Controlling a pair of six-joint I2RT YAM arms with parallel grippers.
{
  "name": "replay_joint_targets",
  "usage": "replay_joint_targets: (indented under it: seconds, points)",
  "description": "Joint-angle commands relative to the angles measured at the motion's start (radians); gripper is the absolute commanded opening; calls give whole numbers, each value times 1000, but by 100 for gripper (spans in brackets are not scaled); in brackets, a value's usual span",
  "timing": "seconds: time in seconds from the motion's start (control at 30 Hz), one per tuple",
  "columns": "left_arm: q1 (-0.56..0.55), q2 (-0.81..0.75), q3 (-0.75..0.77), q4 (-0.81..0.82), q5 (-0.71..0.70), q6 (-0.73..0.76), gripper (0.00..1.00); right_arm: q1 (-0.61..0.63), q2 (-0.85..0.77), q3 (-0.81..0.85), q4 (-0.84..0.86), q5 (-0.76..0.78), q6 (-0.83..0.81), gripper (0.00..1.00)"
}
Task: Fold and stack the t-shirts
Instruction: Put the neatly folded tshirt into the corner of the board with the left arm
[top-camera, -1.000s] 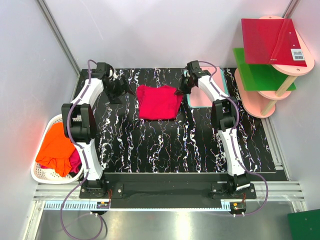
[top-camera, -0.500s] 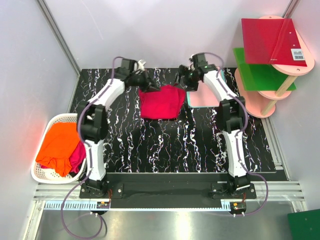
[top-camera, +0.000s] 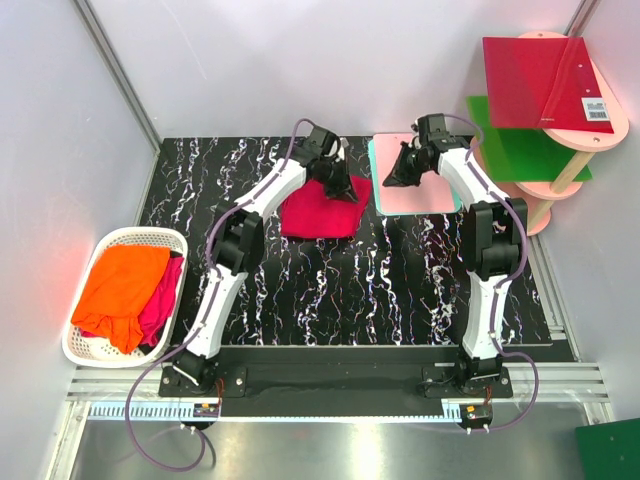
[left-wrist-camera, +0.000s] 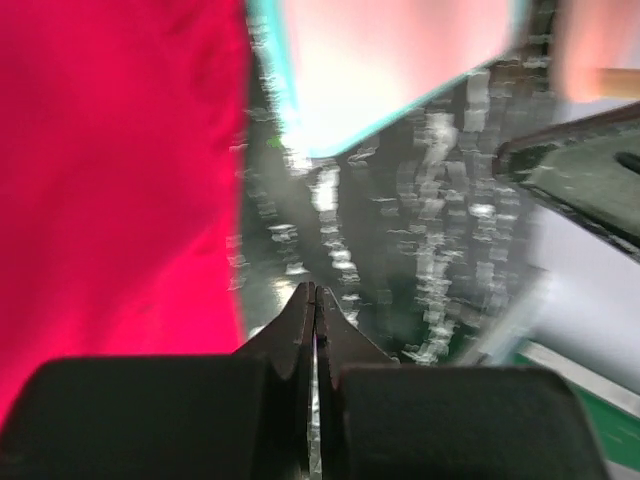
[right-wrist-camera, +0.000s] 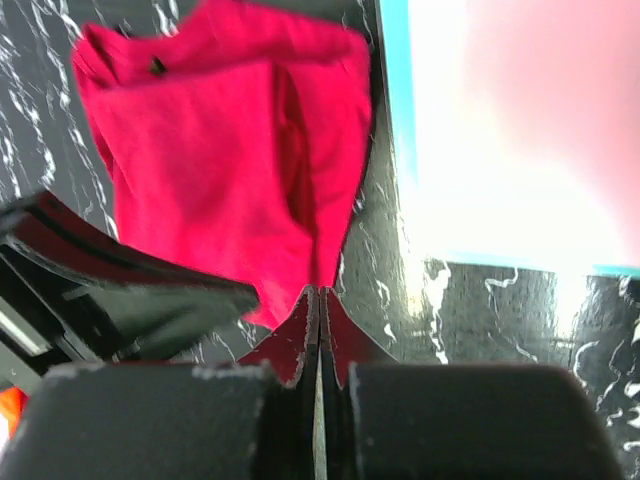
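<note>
both arms swung right since a second ago, left gripper (top-camera: 343, 190) at the right edge of the one folded crimson t-shirt (top-camera: 315, 213) on the table (top-camera: 350, 290), right gripper (top-camera: 390, 179) over the pink board (top-camera: 428, 192), both claws pinched shut, empty, one orange t-shirt (top-camera: 120, 285) plus a second crimson t-shirt (top-camera: 162, 303) in the basket (top-camera: 105, 238)

This is a robotics lab cell, no question. Bare pale walls (top-camera: 250, 60) close in, framed by aluminium posts (top-camera: 115, 70). The left arm (top-camera: 250, 205) and the right arm (top-camera: 490, 260) sit bolted to a black base plate (top-camera: 330, 378) at the near edge of a black marbled table (top-camera: 350, 290), purple cables (top-camera: 135, 440) looping below. A measuring strip (top-camera: 330, 410) runs along the front. Props are staged: a white basket (top-camera: 75, 352) with an orange t-shirt (top-camera: 120, 290), and a pink shelf stand (top-camera: 515, 200) carrying a red board (top-camera: 540, 80) and a green board (top-camera: 515, 150).
</note>
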Motion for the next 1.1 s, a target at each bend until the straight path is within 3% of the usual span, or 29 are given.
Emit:
replay_joint_targets:
  seconds: [0.0, 0.3, 0.47, 0.7, 0.93, 1.07]
  points:
    - [28, -25, 63, -176, -277, 125, 0, 4, -15, -5, 38, -63, 12, 0]
    - [5, 5, 135, -244, -465, 142, 0, 2, -28, -22, 41, -78, 9, 1]
    - [14, 36, 117, -299, -491, 150, 0, 2, -38, -43, 42, -86, 11, 1]
    - [75, 117, 169, -493, -490, 104, 0, -2, -57, -69, 47, -86, 11, 2]
    - [174, 51, 59, -497, -557, 88, 0, -2, -80, -117, 52, -90, 3, 2]
    - [197, -2, -1, -425, -512, 109, 0, -2, -76, -123, 55, -103, 3, 2]
